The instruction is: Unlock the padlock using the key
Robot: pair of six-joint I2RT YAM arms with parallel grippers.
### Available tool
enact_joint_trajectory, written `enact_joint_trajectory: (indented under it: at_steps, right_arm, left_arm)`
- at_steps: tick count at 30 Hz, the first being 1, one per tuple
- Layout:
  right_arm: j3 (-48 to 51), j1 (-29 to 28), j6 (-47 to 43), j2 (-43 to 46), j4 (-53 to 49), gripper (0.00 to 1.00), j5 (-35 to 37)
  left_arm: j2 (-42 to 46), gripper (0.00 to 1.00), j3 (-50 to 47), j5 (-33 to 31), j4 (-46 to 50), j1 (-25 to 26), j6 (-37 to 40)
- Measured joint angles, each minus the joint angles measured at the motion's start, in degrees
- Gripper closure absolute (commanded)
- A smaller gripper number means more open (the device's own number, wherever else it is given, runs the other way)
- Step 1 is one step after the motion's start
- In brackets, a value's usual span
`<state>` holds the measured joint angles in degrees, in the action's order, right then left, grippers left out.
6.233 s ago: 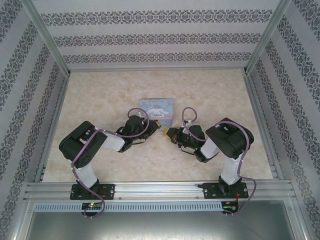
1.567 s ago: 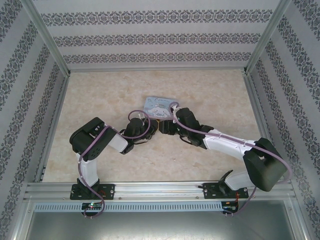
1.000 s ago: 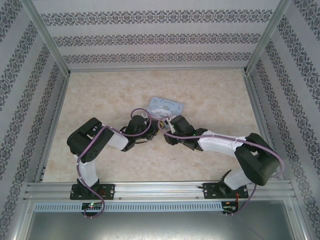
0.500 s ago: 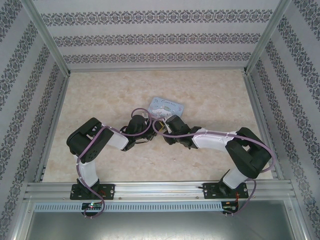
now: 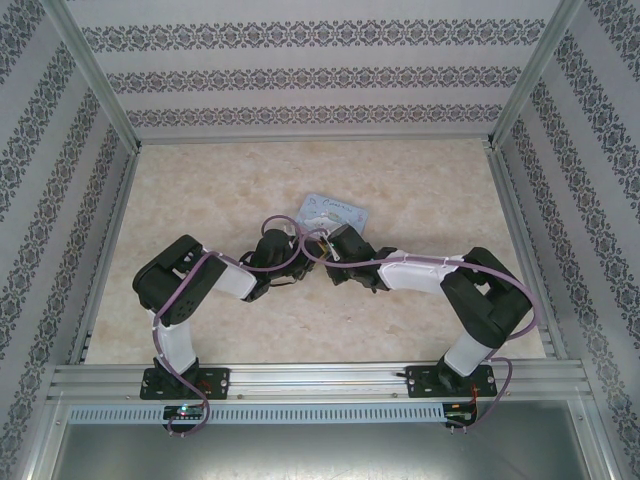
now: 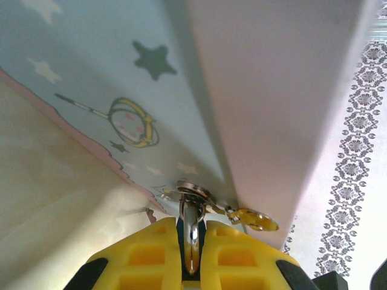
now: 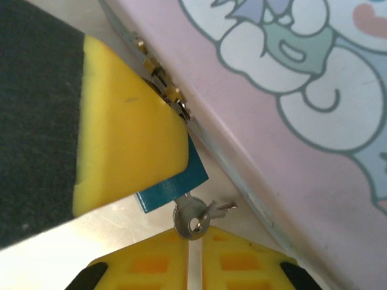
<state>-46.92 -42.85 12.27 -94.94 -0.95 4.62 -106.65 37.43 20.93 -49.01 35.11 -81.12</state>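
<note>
Right hand (image 7: 193,237) is closing on the key (image 7: 191,217), seemingly seated in the padlock (image 7: 179,182).

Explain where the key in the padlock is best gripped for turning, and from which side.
Grip the key by its flat round head, pinching the two broad faces, coming from the end opposite the padlock. The head is the only part clear of the teal body, and flat faces likely resist slipping when twisted. The right gripper sits slightly open at that end.
</note>
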Motion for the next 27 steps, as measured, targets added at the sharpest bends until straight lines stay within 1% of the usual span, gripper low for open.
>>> enact_joint_trajectory:
  at_steps: [3, 4, 7, 13, 16, 17, 18, 20, 22, 27]
  right_arm:
    - [-0.28, 0.42, 0.66, 0.00, -0.46, 0.99, -1.11]
    - [-0.35, 0.76, 0.72, 0.02, -0.61, 1.00, -1.77]
    - [-0.42, 2.38, 1.86, 0.15, -0.61, 1.00, -5.62]
    - [0.94, 8.26, 8.11, 1.95, 1.22, 1.00, -17.99]
    - [1.70, 10.34, 10.73, 2.80, 2.10, 1.00, -22.16]
    - [1.84, 10.78, 11.52, 3.08, 2.32, 0.98, -23.10]
    - [1.95, 10.93, 11.93, 3.39, 2.95, 0.93, -23.63]
    - [1.95, 11.26, 12.68, 4.42, 4.42, 0.80, -24.28]
    - [1.97, 11.37, 13.09, 5.57, 5.01, 0.72, -24.96]
    - [2.40, 11.63, 13.31, 7.30, 6.32, 0.70, -24.94]
  left_arm:
    - [0.00, 1.00, 0.00, -0.15, 0.00, 0.00, -0.13]
    - [0.00, 1.00, 0.00, -0.15, 0.00, 0.00, -0.15]
    - [0.00, 1.00, 0.00, -0.17, 0.00, 0.00, -0.17]
    - [0.11, 1.00, 0.20, -0.39, -0.72, 0.02, -0.39]
    - [0.11, 1.00, 0.33, -0.37, -0.90, 0.02, -0.39]
    - [0.11, 1.00, 0.33, -0.39, -0.87, 0.02, -0.39]
    - [0.11, 1.00, 0.33, -0.31, -0.70, 0.02, -0.39]
    - [0.11, 1.00, 0.33, 0.02, -0.13, 0.02, -0.39]
    - [0.11, 1.00, 0.33, 0.07, -0.11, 0.02, -0.42]
    - [0.13, 1.00, 0.33, 0.13, 0.39, 0.02, -0.55]
